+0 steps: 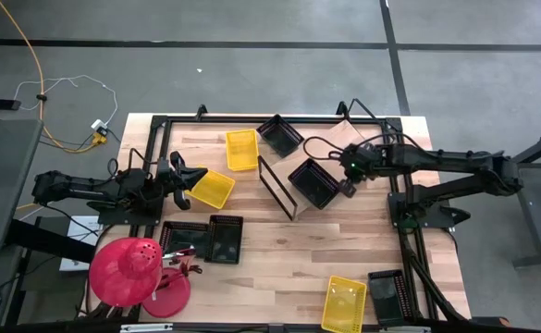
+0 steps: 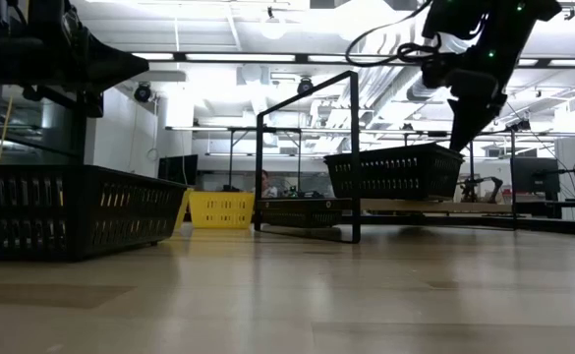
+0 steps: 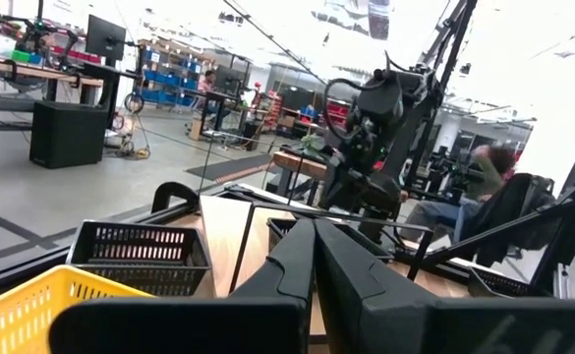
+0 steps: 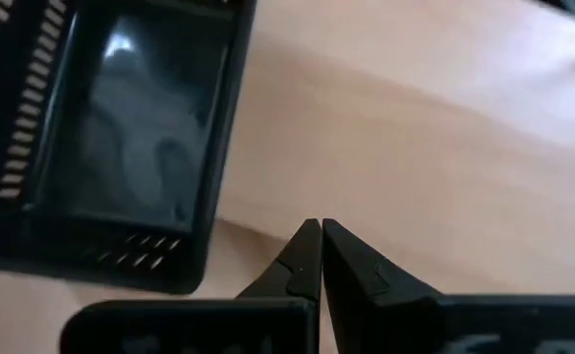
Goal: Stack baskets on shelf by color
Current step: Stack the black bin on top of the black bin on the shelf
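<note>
While the shelf [image 1: 277, 188] stands tilted at the table's middle, baskets lie scattered on and around it: a black basket [image 1: 313, 183] on its wooden board, another black one [image 1: 279, 135] and a yellow basket [image 1: 241, 149] behind it, a second yellow one [image 1: 213, 188] to its left, two black ones [image 1: 203, 240] side by side in front, and a yellow [image 1: 344, 303] and a black one [image 1: 387, 297] near the front right corner. One basket rests on the shelf. The right gripper [image 1: 347, 188] hangs just beside the right edge of the nearest black basket, its fingers [image 4: 305, 258] pressed together on nothing. The left gripper [image 1: 199, 173] hovers by the second yellow basket, fingers [image 3: 297, 261] likewise pressed together and empty. A red dome [image 1: 126, 270] sits at the table's front left corner.
</note>
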Tool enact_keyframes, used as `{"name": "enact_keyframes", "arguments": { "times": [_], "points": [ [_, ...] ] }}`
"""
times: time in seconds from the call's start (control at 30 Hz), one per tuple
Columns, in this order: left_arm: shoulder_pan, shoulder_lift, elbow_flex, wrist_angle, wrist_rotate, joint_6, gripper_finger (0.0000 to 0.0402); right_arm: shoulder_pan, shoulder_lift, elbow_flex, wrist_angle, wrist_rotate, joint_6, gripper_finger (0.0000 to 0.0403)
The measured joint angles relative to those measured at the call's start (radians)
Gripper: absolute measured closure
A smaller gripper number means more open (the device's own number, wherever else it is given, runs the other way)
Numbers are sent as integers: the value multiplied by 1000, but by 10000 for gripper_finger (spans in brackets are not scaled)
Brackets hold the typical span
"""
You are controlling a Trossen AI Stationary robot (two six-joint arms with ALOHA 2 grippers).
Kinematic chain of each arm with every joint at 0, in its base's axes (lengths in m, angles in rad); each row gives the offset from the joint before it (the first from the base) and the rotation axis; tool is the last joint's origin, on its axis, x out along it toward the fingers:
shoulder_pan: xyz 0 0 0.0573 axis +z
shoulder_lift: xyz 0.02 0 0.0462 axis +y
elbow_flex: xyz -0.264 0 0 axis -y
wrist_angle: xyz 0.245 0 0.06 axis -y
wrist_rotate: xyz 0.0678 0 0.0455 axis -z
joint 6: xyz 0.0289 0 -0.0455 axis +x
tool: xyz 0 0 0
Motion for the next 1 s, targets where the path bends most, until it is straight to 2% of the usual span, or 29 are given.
{"name": "enact_keyframes", "arguments": {
  "times": [0.13, 0.37, 0.53, 1.0],
  "points": [
    [0, 0, 0, 0, 0, -1, 401, 0, 0, 0, -17, -48, 22, 403],
    [0, 0, 0, 1, 0, -1, 401, 0, 0, -4, -15, -61, 64, 403],
    [0, 0, 0, 0, 0, 0, 401, 0, 0, -67, 21, -104, 82, 403],
    [0, 0, 0, 0, 1, 0, 401, 0, -2, -105, 97, -127, 65, 403]
  ]
}}
